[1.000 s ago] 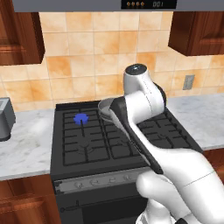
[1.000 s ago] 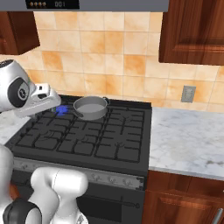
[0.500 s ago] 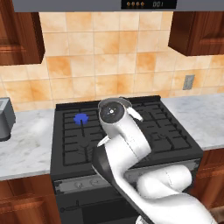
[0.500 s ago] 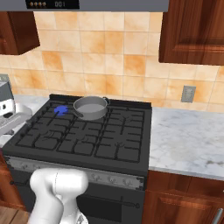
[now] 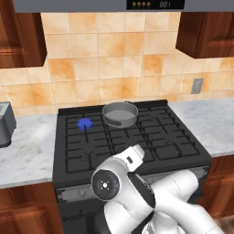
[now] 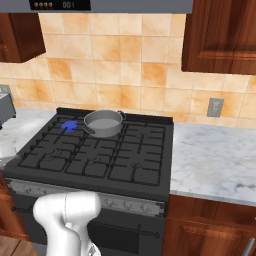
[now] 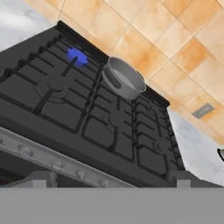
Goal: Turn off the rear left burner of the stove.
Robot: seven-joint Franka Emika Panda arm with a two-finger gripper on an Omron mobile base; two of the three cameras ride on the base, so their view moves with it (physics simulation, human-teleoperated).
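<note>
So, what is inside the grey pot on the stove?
The grey pot on the stove looks empty: the hand view shows a bare grey inner wall and part of the floor. The near rim covers the remaining floor, so that part cannot be seen.

Round grey metal pot point(image 5: 120, 114) on black grates (handle toward the front), grey marble countertop point(image 6: 215, 157), orange tiled backsplash point(image 5: 114, 59), dark wooden wall cabinets point(image 6: 220, 35), grey wall outlet point(image 6: 215, 107), grey toaster point(image 5: 5, 124)

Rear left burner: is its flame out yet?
No, the rear left burner shows a bright blue flame on the stove, just left of the grey pot.
</note>
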